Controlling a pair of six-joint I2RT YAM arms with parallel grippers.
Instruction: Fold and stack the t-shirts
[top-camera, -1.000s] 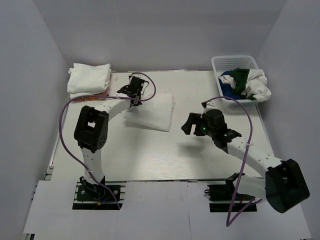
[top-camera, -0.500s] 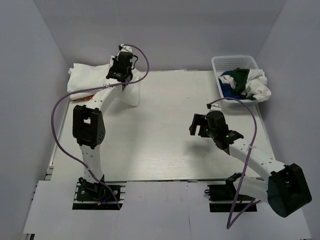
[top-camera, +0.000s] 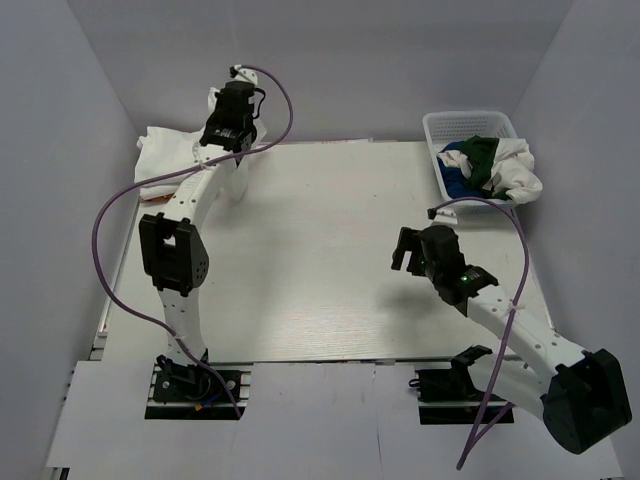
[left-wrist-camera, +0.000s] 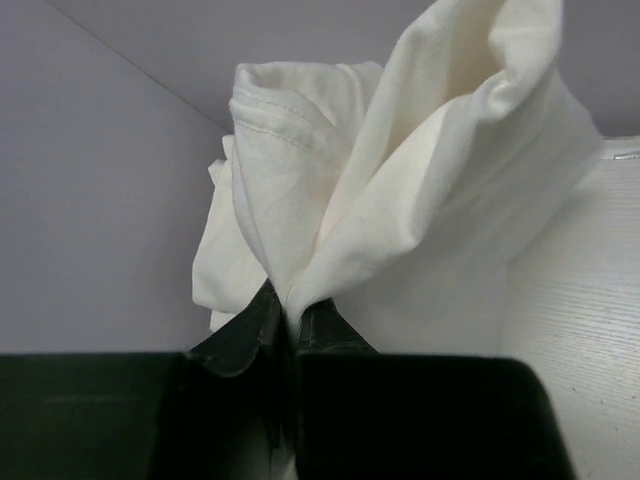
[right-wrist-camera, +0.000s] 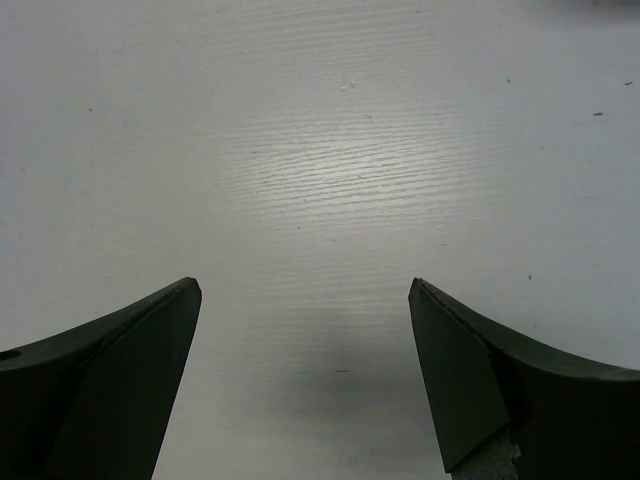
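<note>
My left gripper (top-camera: 221, 106) is raised at the far left back of the table, shut on a bunched edge of a white t-shirt (top-camera: 237, 178) that hangs below it. In the left wrist view the jaws (left-wrist-camera: 290, 312) pinch the white cloth (left-wrist-camera: 400, 190) tightly. A stack of folded white t-shirts (top-camera: 165, 158) lies just left of it. My right gripper (top-camera: 409, 250) is open and empty over bare table at the right, and the right wrist view (right-wrist-camera: 305, 292) shows nothing between its fingers. Royal blue (top-camera: 455, 164), dark green (top-camera: 483, 160) and white (top-camera: 520, 172) t-shirts lie in the basket.
The white lattice basket (top-camera: 470, 117) stands at the back right corner. Grey walls close in the left, back and right sides. The white wood-grain table (top-camera: 320, 270) is bare between the arms.
My left gripper has lifted the white t-shirt off the table's middle and carried it back and left towards the stack. My right gripper has drifted slightly right, still open.
</note>
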